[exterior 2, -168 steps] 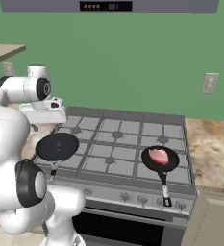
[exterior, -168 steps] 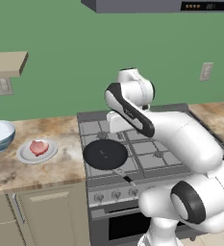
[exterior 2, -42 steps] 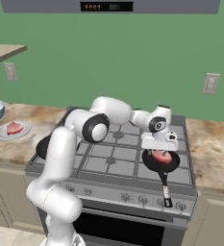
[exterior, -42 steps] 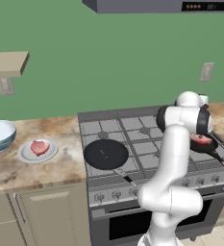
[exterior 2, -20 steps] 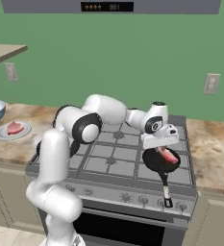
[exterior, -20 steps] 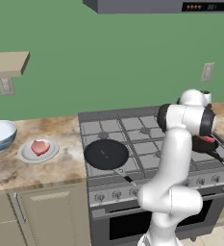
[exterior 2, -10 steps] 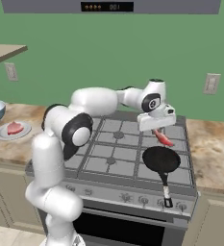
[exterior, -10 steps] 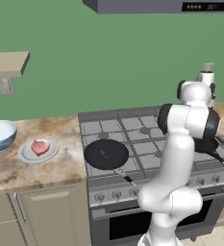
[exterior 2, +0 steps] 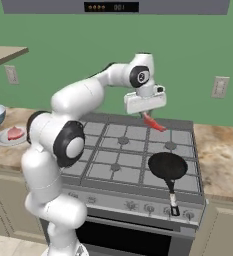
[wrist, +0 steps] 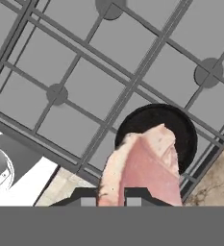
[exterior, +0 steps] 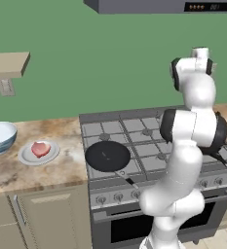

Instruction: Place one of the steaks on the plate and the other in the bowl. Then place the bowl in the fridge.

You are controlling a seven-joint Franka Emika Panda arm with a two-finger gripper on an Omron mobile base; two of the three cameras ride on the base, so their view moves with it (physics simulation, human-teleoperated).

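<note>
While the arm hangs high over the stove, the fingers are pinched narrow on a steak: thin, floppy, pink-red with pale edges, drooping from the grip with its long axis running away from the fingers. It hangs above the right-hand black frying pan, clear of it.

The bowl is the likely target: deep, round, blue-patterned outside, white inside. It sits on the speckled stone worktop well left of the stove, just past the plate. The plate is shallow, white-grey, and has the other steak on it. So the carry probably runs leftward across the whole stove; limp meat may swing.
</note>
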